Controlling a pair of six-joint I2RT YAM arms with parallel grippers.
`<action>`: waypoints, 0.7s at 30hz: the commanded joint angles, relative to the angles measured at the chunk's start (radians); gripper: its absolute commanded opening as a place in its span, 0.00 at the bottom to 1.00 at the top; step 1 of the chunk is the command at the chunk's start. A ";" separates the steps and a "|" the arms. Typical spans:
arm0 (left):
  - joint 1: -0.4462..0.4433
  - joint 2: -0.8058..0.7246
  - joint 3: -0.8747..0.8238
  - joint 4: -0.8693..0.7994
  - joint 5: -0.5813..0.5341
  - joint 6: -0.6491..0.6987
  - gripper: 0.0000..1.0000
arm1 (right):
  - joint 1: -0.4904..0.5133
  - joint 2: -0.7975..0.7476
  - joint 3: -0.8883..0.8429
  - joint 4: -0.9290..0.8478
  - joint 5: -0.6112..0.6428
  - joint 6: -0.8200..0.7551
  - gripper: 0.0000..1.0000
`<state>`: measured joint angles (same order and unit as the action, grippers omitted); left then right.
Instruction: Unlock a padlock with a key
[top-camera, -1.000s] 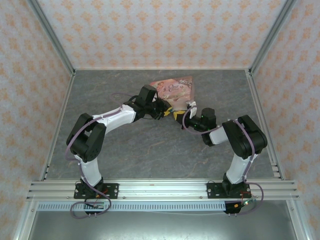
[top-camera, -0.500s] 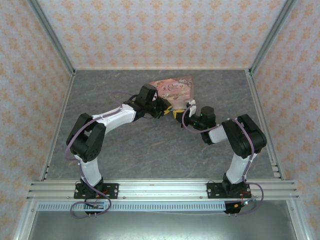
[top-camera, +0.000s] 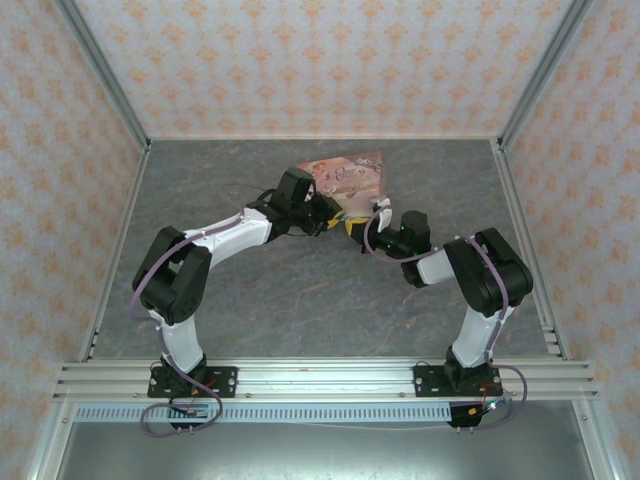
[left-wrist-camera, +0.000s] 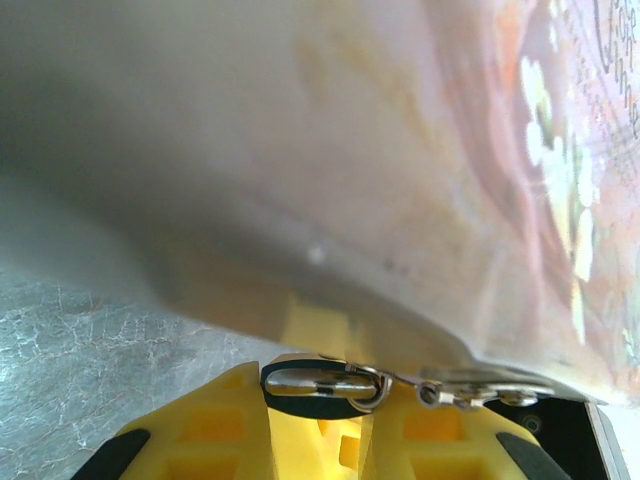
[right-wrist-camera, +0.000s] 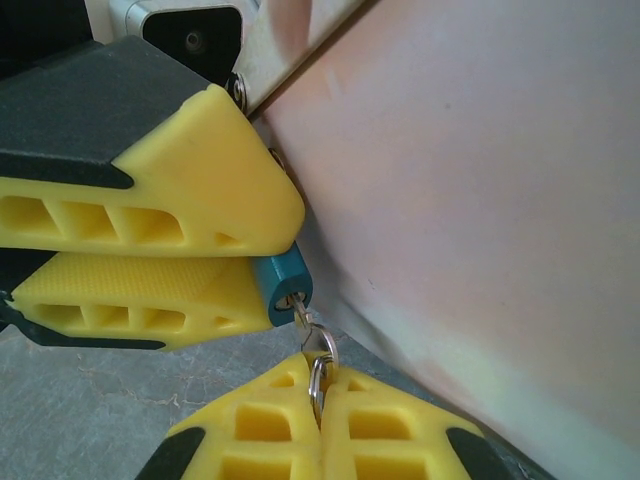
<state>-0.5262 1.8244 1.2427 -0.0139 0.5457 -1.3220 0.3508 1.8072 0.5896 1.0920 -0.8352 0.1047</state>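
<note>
— What is everything set on?
— A grey bench (top-camera: 250, 300), below both hands. The pink box (top-camera: 348, 176) sits just beyond them, its near edge close beside their fingertips.
— And the left hand (right-wrist-camera: 278, 256)?
— Clenched on the padlock (right-wrist-camera: 283, 283). The small teal body sits between its two yellow fingers (right-wrist-camera: 200, 190) and pokes out a little past the tips, toward the right hand.
— What about the right hand (right-wrist-camera: 318, 405)?
— Its fingers are pressed together, grasping the key (right-wrist-camera: 300, 316) by its ring end. It faces the left hand tip to tip, near but not touching.
— Where exactly is the key?
— In the gap between the two hands. Its blade enters the keyhole in the padlock's end face, and a small metal ring (right-wrist-camera: 325, 350) sits just ahead of the right hand's fingertips
</note>
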 joint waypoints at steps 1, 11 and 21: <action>-0.063 0.022 -0.001 -0.004 0.132 0.025 0.14 | 0.039 -0.043 0.066 0.113 -0.066 0.009 0.00; -0.062 0.026 -0.006 -0.022 0.130 0.044 0.14 | 0.037 -0.077 0.062 0.066 -0.041 -0.036 0.00; -0.063 0.025 -0.025 0.032 0.140 0.015 0.14 | 0.045 -0.053 0.089 0.069 -0.081 -0.001 0.00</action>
<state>-0.5262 1.8248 1.2411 -0.0067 0.5419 -1.3018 0.3508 1.7847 0.6044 1.0317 -0.8375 0.1040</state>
